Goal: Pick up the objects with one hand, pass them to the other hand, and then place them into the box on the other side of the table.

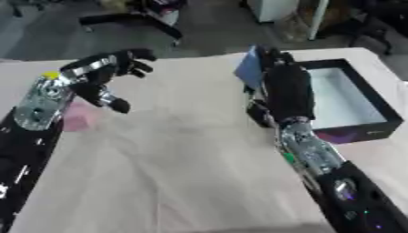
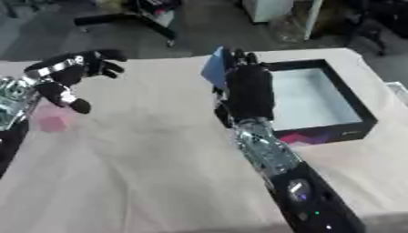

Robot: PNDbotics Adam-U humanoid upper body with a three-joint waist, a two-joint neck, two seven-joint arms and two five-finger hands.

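We saw the right hand [image 1: 275,68] clutching a blue object [image 1: 248,70] beside the black box [image 1: 374,107]; left hand [image 1: 111,75] hung empty and relaxed. Handover looked done; next, drop it in.

Black left hand [image 1: 111,73], right hand [image 1: 287,88]; silver forearm joints; small green, possibly purple lights on right forearm.

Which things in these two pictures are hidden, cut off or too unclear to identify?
- Blue object, both views: the right hand covers most of it; what it is stays unclear.
- Pink thing on the table: partly behind the left arm; only colour shows.
- Black box: its near left corner is hidden by the right forearm.
- Left hand: nothing seen in it.
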